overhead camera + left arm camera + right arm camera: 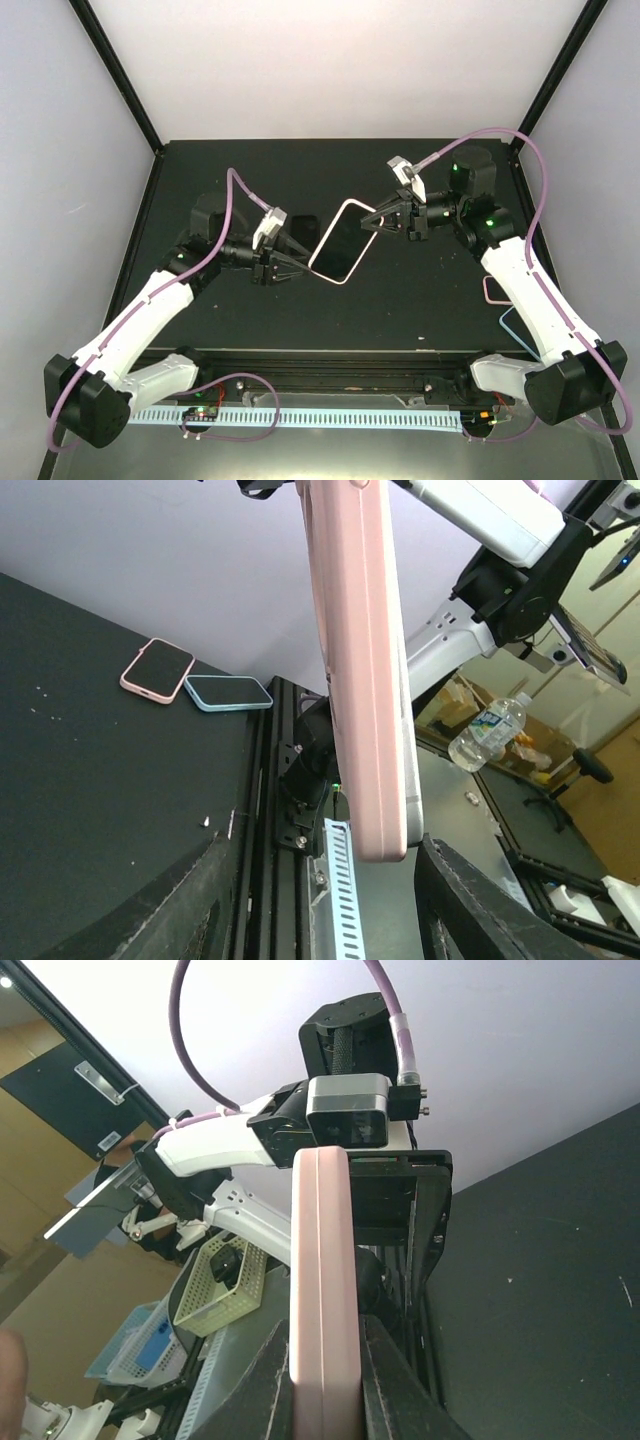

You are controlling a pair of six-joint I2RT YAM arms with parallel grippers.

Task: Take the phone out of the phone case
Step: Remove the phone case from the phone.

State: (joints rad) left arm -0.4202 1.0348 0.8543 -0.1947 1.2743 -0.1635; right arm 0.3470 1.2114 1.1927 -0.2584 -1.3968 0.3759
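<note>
The phone point(338, 245), dark screen up in its pink case point(352, 206), hangs tilted in the air above the middle of the table. My right gripper point(373, 222) is shut on its upper right end. In the right wrist view the case edge point(323, 1260) is clamped between both fingers of the right gripper point(325, 1385). My left gripper point(300, 264) is open at the phone's lower left end. In the left wrist view the case's end point(365, 680) reaches down between the spread fingers of the left gripper point(320, 885), close to the right finger point(480, 910). I cannot tell if they touch.
A second pink-cased phone point(496, 290) and a light blue one point(516, 332) lie at the table's right edge, partly under the right arm. They also show in the left wrist view as the pink one point(158, 670) and the blue one point(228, 692). Black frame posts stand at the corners.
</note>
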